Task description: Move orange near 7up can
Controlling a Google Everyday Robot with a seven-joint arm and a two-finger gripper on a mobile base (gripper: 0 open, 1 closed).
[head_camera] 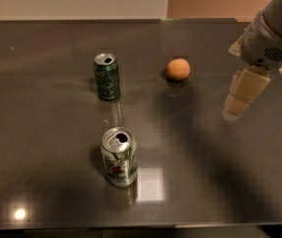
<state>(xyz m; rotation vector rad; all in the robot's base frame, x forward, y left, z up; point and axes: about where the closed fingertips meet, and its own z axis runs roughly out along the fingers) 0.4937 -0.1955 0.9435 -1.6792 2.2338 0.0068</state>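
Mostly the arm [275, 31] is out of sight: its grey housing enters at the upper right corner and is cut off by the frame, so only the lower end and the gripper [234, 108] show. The gripper hangs tilted, tip down and leftward in the view, over the right part of the dark table [41, 133], its cream blocks seen side-on. Whether it is apart or together I cannot tell; nothing is held in it. Behind the housing, a pale shape at the right edge is cut off and cannot be made out.

Leftward of the gripper and a little farther back lies the orange [178, 69], resting on the table, clear of the gripper and touching no can. It is round, so no long axis or facing can be read; no stem end shows, and its underside is hidden.

Farther left than the orange and nearer the front edge than the gripper stands the 7up can [119, 156], upright, long axis vertical, its dark lid opening lying toward the back right. Its lettering is too blurred to read. The orange is well apart from it. A dark green can [106, 77] stands upright beyond the orange from the gripper, at about the orange's depth.
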